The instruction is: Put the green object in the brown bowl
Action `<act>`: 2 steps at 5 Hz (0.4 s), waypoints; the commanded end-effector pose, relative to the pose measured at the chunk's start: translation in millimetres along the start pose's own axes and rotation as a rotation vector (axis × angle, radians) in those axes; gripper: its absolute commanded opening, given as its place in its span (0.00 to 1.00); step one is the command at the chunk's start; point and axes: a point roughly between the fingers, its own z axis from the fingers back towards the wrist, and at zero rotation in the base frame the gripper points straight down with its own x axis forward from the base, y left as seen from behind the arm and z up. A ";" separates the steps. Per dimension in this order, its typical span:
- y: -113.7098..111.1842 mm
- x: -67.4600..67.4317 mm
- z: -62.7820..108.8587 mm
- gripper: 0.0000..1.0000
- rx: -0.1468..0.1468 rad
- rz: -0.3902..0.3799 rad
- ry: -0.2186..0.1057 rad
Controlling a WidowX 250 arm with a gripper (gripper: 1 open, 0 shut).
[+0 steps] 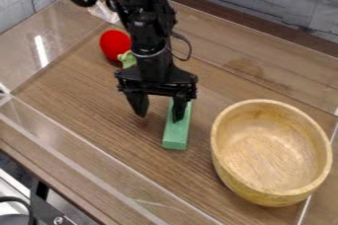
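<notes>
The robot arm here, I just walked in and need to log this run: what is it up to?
A single arm is going after the green object, a flat bar lying on the wooden table. Its gripper points down over the bar's far end with jaws open; nothing is held yet. The brown bowl sits empty to the right. A red toy lies behind the arm.

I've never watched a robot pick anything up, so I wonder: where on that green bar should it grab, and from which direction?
Probably from straight above, across the narrow width near the middle of the green bar. It lies flat on the table, so only its long side edges offer grip. The gripper already points down, open, over its far end.
</notes>
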 end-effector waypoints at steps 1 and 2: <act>-3.9 3.1 -0.7 0.00 0.014 0.059 -0.034; -5.6 -1.7 -0.5 0.00 0.026 0.121 -0.037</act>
